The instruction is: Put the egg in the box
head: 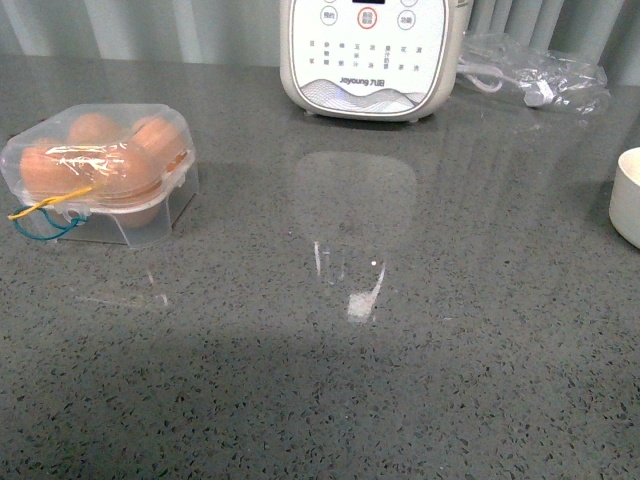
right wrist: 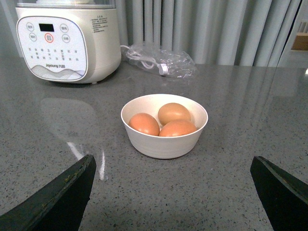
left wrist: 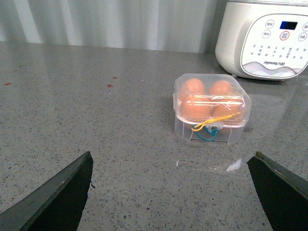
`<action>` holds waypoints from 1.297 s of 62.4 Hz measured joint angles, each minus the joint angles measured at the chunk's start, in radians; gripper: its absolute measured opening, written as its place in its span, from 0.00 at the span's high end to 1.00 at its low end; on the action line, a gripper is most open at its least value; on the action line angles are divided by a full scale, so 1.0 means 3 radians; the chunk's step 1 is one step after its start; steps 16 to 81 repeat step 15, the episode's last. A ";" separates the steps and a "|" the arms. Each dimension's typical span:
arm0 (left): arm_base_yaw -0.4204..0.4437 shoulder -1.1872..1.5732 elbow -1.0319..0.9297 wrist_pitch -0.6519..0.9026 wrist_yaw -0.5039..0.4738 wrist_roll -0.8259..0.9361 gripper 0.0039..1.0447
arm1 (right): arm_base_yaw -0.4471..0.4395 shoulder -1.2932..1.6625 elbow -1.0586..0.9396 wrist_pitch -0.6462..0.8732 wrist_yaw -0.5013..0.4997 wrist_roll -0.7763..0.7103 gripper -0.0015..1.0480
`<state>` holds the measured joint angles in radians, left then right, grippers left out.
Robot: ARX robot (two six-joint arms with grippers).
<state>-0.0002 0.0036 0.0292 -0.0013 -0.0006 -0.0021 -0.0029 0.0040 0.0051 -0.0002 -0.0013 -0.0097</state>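
Observation:
The box [head: 100,180], a clear plastic case, stands at the left of the grey counter with its lid down and several brown eggs [head: 95,130] inside. A blue and yellow elastic loop [head: 40,215] hangs at its front. In the left wrist view the box [left wrist: 211,126] lies ahead of my open left gripper [left wrist: 172,156], well apart from it. Ahead of my open right gripper [right wrist: 173,158] stands a white bowl [right wrist: 163,144] holding three brown eggs [right wrist: 174,113]. Both grippers are empty. Neither arm shows in the front view.
A white button-panel appliance [head: 370,60] stands at the back of the counter. A crumpled clear bag with a white cable [head: 530,75] lies at the back right. The bowl's edge [head: 628,200] shows at the right border of the front view.

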 joint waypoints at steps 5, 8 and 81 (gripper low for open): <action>0.0000 0.0000 0.0000 0.0000 0.0000 0.0000 0.06 | 0.0000 0.0000 -0.0001 0.0000 -0.0001 0.0000 0.07; -0.0001 0.0000 0.0000 0.0000 0.0000 0.0000 0.06 | 0.0000 0.0000 0.0000 0.0000 -0.0001 0.0000 0.07; 0.0000 0.0000 0.0000 0.0000 0.0000 0.0000 0.06 | 0.0000 0.0000 0.0000 0.0000 -0.0001 0.0000 0.07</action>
